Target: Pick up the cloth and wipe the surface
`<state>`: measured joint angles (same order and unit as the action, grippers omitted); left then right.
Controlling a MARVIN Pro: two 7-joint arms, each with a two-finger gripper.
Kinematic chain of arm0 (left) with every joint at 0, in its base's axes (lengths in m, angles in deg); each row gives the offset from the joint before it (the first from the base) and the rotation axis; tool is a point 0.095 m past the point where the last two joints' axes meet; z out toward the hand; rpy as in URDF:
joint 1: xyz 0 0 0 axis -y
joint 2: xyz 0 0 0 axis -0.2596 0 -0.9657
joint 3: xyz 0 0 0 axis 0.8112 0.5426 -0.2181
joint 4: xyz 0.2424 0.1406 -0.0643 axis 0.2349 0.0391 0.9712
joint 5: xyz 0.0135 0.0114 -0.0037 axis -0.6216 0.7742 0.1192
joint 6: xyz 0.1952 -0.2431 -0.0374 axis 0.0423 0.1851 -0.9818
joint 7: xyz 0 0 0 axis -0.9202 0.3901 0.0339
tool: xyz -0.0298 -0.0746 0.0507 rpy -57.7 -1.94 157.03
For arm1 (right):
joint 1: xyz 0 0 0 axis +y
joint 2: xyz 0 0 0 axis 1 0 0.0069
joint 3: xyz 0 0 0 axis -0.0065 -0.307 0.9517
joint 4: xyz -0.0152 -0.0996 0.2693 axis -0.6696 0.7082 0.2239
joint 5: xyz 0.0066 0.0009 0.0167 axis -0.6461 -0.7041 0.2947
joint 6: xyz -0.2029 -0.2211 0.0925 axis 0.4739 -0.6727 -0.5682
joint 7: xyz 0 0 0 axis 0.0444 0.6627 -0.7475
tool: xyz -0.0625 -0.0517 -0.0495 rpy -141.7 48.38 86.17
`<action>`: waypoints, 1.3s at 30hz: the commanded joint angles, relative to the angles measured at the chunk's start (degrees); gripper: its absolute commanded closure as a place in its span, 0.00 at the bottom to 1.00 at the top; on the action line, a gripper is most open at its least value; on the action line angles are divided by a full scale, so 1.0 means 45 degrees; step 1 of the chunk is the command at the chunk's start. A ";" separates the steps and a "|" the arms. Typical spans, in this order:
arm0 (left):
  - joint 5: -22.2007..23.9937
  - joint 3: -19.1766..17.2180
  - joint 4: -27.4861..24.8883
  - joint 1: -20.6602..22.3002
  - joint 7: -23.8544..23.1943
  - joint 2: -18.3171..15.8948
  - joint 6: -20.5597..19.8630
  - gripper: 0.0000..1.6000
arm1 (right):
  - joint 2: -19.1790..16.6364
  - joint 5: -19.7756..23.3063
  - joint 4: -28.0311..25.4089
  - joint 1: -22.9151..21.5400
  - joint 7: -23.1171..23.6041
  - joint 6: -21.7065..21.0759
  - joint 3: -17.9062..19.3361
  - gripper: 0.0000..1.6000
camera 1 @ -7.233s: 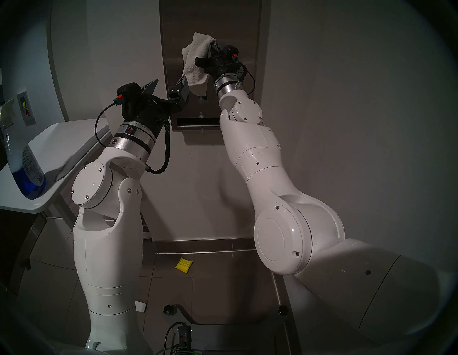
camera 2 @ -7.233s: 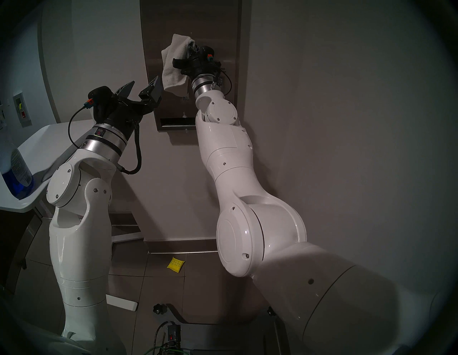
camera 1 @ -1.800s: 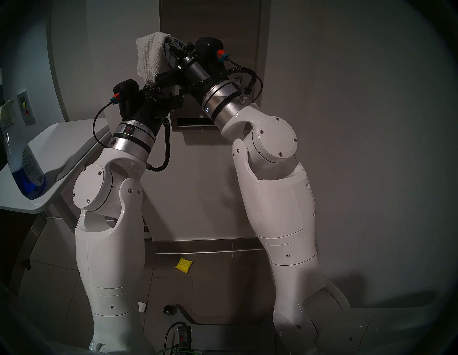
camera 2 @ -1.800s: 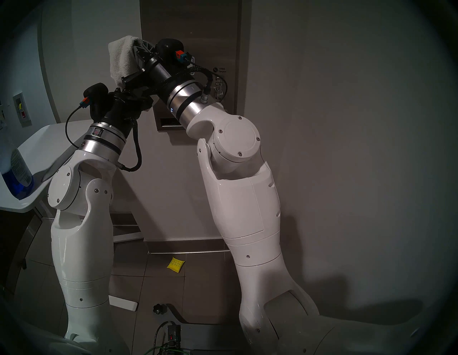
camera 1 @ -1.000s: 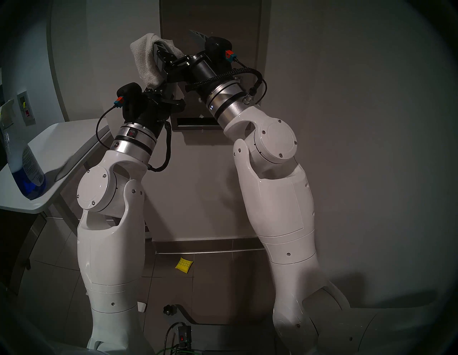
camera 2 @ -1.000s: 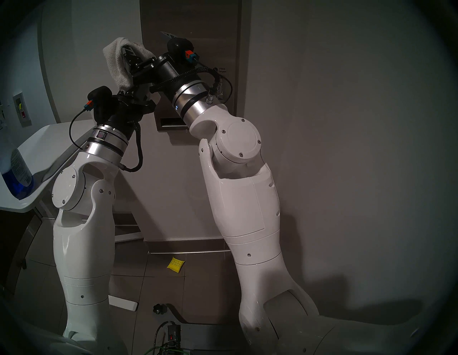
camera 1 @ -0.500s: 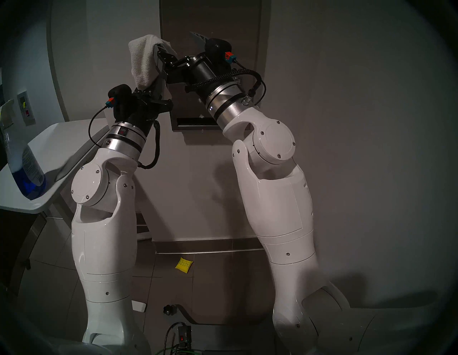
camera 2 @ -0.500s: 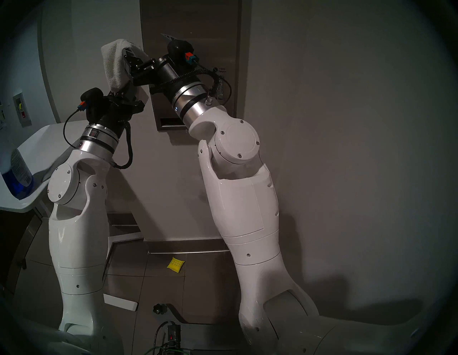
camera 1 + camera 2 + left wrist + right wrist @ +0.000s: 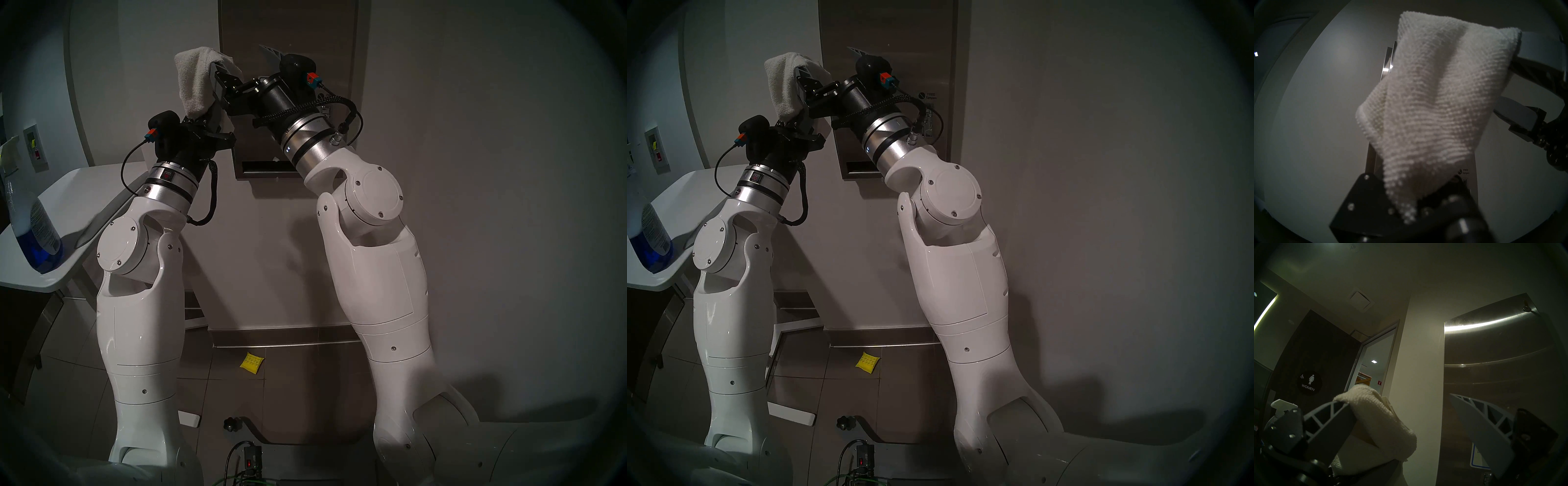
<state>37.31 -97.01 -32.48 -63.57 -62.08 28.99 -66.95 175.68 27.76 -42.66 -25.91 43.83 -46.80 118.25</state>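
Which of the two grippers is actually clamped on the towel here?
The left gripper: its fingers are shut on the lower corner of the towel. The right gripper stands wide open, with the towel's top only draped over one finger.

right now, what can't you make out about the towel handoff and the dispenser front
- Left gripper fingertips: left wrist view, the towel covers them and the near edge is blurred.
- Blue-bordered label: right wrist view, a right gripper finger hides most of it.
- Dispenser levers: head views, right arm partly covers them.
- Whether the towel touches the dispenser: cannot tell.
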 commanded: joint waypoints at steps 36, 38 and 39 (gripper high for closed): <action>0.0020 -0.0094 -0.1034 -0.0354 0.0131 -0.0225 -0.0063 1.00 | -0.2715 0.1617 -0.4273 0.4669 -0.3164 0.2505 0.0054 0.00; 0.0050 -0.0080 -0.1080 -0.0387 0.0107 -0.0233 -0.0106 1.00 | -0.2717 0.1553 -0.4124 0.4483 -0.3182 0.3002 0.0165 0.00; 0.0062 -0.0063 -0.1112 -0.0399 0.0095 -0.0228 -0.0127 1.00 | -0.2712 0.1466 -0.4035 0.4360 -0.3198 0.3092 0.0232 0.00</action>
<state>36.95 -97.30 -35.08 -65.98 -61.12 28.15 -67.26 163.23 36.38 -59.51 -5.17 30.27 -38.05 117.22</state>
